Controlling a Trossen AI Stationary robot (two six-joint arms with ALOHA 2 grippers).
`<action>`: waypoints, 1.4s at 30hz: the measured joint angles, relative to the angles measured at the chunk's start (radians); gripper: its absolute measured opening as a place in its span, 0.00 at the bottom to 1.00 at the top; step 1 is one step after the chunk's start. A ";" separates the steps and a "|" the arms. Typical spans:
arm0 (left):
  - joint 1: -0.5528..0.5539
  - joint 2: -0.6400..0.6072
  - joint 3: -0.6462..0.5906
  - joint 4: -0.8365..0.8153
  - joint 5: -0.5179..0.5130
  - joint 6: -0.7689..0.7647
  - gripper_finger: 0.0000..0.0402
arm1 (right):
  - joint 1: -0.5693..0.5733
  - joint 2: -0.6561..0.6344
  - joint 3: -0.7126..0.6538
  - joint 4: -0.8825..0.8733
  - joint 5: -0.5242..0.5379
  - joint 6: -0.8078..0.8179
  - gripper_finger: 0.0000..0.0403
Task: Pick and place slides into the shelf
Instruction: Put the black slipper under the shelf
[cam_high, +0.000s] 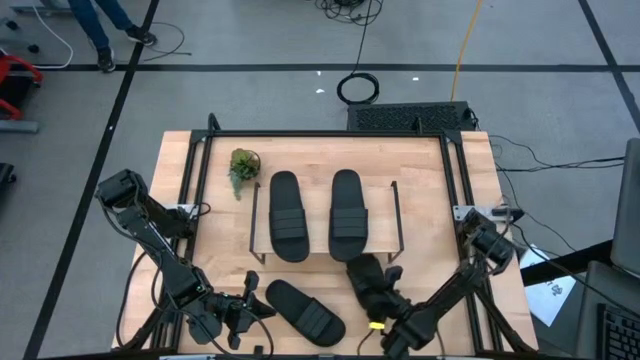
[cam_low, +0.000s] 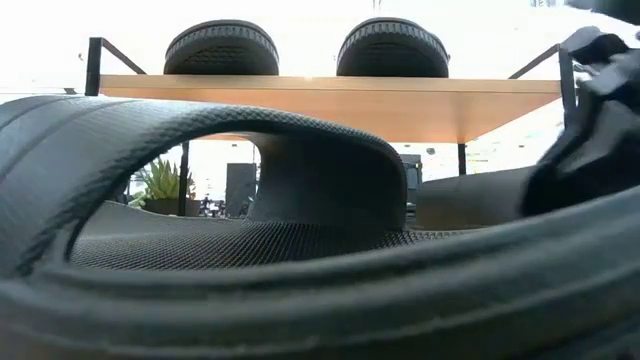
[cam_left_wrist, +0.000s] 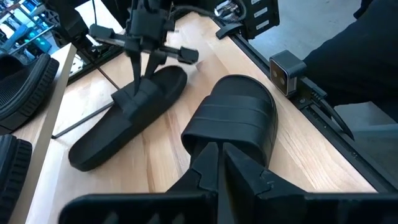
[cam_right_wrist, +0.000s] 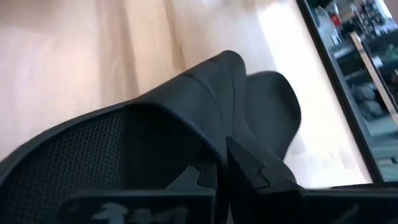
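Two black slides (cam_high: 289, 215) (cam_high: 348, 215) lie side by side on the shelf's wood top (cam_high: 315, 190); the low view shows their ends (cam_low: 222, 48) (cam_low: 392, 48) above the plank (cam_low: 330, 100). A third slide (cam_high: 305, 312) (cam_left_wrist: 239, 118) lies aslant on the table near the front edge, filling the low view (cam_low: 250, 210). My left gripper (cam_high: 252, 305) (cam_left_wrist: 219, 155) is shut at that slide's left end. The fourth slide (cam_high: 366, 278) (cam_left_wrist: 127, 121) sits just in front of the shelf. My right gripper (cam_high: 385, 300) (cam_right_wrist: 224, 165) (cam_left_wrist: 146, 74) is shut on it. My left gripper has its shut fingertips (cam_left_wrist: 208, 152) by the left end of the third slide (cam_left_wrist: 199, 134); I cannot tell whether they touch it. My right gripper pinches the fourth slide at its strap (cam_right_wrist: 208, 134) (cam_left_wrist: 138, 93), fingers slanting down. The slide lies low along the table, with one end (cam_left_wrist: 81, 155) on the wood.
A small potted plant (cam_high: 243, 168) stands on the table left of the shelf. A black frame (cam_high: 330, 133) borders the tabletop, and a small camera block (cam_left_wrist: 286, 68) sits at the near edge. Bare wood (cam_high: 430, 230) shows right of the shelf. A person's legs (cam_high: 110, 30) are on the floor beyond.
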 joint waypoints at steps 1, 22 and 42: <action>0.000 0.000 0.000 0.000 0.000 0.001 0.04 | -0.010 0.011 0.017 -0.013 -0.003 0.003 0.00; 0.000 0.000 0.000 -0.001 0.001 0.006 0.04 | -0.147 0.041 0.046 -0.036 -0.015 0.276 0.00; 0.000 0.000 0.000 -0.001 0.003 0.006 0.08 | -0.169 0.042 0.043 0.006 -0.048 0.225 0.17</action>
